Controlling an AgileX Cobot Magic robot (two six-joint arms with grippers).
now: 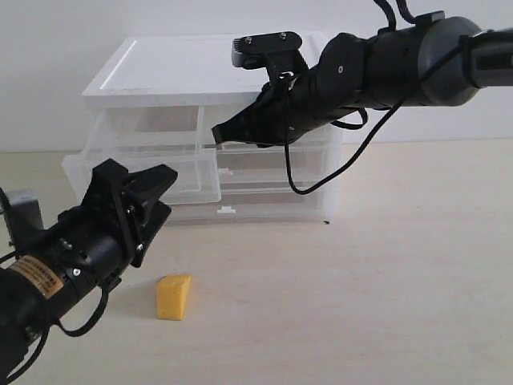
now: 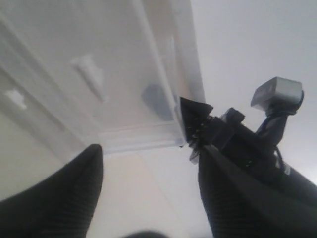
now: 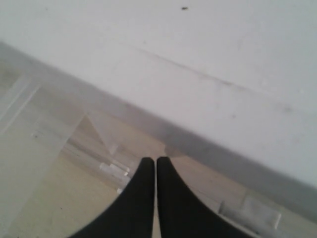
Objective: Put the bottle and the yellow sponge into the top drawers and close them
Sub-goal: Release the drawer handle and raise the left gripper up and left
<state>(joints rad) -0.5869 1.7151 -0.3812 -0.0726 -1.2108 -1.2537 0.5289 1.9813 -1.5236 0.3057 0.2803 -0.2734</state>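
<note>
Holding our left tool (image 1: 141,170) partly open and empty, we hover just before the pulled-out left top drawer (image 1: 196,180). Our right tool (image 1: 220,135) is pinched closed on nothing, at the front of the right top drawer (image 1: 231,112). The yellow sponge (image 1: 174,297) lies on the worktop (image 1: 385,265) near the left tool.
</note>
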